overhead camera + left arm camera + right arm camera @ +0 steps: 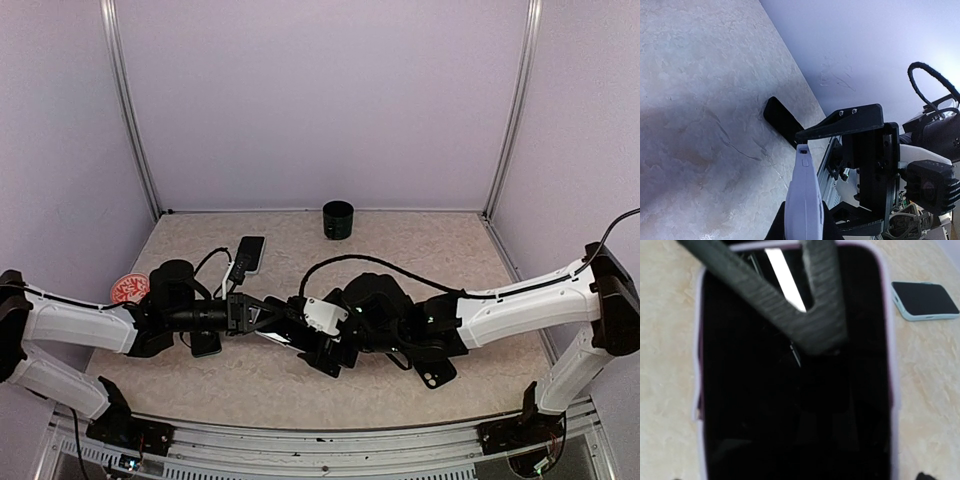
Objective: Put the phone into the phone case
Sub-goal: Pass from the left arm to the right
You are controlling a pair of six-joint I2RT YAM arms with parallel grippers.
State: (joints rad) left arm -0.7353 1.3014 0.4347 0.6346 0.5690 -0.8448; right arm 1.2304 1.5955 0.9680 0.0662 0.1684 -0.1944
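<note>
1. The left gripper (pixel 264 314) has its jaws pinched on the rim of the lavender phone case (pixel 803 192).
2. The phone (pixel 790 390) seems to sit in it, its long axis pointing from these jaws towards the right gripper (pixel 310 335).
3. The right gripper's jaws are spread wide just over the screen, so it is nearer for pressing.

Nothing legible: the phone (pixel 790 405) shows a dark screen, and the red-and-white disc (pixel 128 288) is too small to read.
</note>
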